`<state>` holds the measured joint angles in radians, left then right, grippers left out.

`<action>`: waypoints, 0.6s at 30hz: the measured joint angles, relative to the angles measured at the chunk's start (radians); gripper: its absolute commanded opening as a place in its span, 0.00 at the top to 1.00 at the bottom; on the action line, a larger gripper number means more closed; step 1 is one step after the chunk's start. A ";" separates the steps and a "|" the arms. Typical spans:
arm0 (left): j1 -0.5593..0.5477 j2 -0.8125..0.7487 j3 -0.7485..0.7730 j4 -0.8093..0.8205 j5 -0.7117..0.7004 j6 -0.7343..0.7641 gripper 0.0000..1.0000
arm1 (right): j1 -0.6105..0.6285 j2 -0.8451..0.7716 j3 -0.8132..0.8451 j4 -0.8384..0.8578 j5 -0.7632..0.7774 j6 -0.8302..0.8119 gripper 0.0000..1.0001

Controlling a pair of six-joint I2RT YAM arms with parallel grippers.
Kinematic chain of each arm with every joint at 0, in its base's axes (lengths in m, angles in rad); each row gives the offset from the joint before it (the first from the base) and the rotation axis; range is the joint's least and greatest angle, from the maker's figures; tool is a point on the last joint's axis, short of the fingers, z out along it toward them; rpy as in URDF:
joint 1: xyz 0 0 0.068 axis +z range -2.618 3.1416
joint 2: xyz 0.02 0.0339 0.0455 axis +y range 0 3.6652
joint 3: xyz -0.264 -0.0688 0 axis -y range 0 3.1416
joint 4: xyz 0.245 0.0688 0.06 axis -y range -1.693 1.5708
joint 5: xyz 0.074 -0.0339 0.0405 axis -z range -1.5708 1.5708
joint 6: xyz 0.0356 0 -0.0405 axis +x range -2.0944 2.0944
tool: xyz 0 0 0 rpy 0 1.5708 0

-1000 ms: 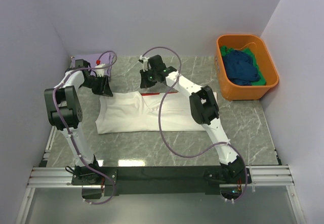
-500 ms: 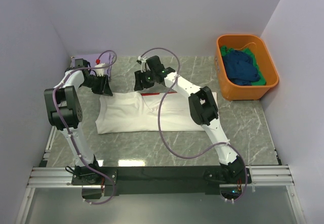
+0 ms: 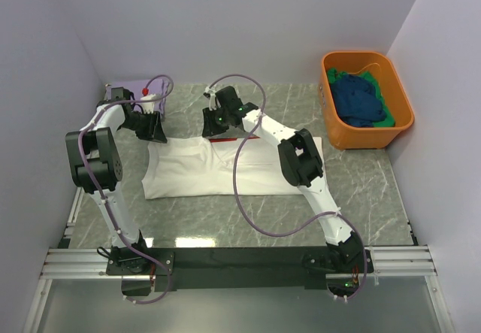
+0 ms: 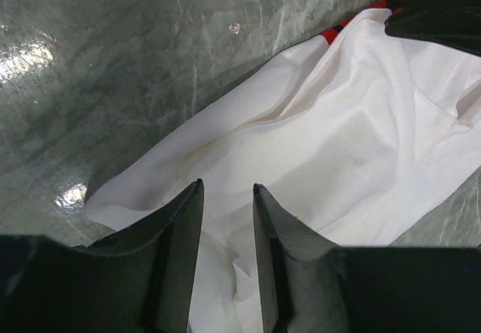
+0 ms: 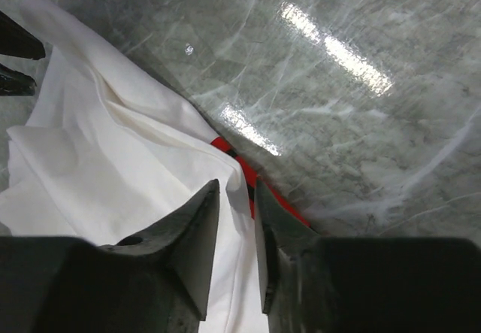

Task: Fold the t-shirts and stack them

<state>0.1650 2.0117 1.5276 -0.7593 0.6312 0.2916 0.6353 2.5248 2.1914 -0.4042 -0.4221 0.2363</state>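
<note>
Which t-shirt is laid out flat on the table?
The white t-shirt, mid-table. The dark blue shirt and green shirt are bunched in the orange tub; the lavender shirt sits in the far-left corner.

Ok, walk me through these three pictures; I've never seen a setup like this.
Two robot arms stand at a marble table. One picture looks down from above; the others come from wrist cameras, so the dark prongs are each arm's claw. A white t-shirt lies spread out. The left claw and right claw sit at its far edge; a grip is unclear. The orange tub holds a blue shirt and a green shirt. A lavender shirt lies far left.
</note>
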 measured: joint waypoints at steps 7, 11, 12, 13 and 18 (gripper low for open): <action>0.000 0.014 0.010 0.000 0.000 -0.007 0.62 | 0.000 0.001 0.000 -0.001 0.011 0.010 0.46; 0.000 0.015 0.010 0.000 0.000 -0.018 0.62 | 0.000 0.009 0.011 -0.011 0.010 0.009 0.53; 0.000 0.015 0.010 0.000 0.000 -0.019 0.62 | 0.000 0.016 0.021 -0.013 0.010 0.010 0.55; 0.000 0.015 0.010 0.000 0.000 -0.020 0.62 | 0.000 0.022 0.027 -0.013 0.011 0.013 0.56; 0.002 0.015 0.010 0.004 0.000 -0.024 0.62 | 0.004 0.045 0.026 -0.022 0.008 0.027 0.69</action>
<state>0.1673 2.0266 1.5375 -0.7551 0.6308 0.2676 0.6392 2.5698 2.2169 -0.4259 -0.4141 0.2638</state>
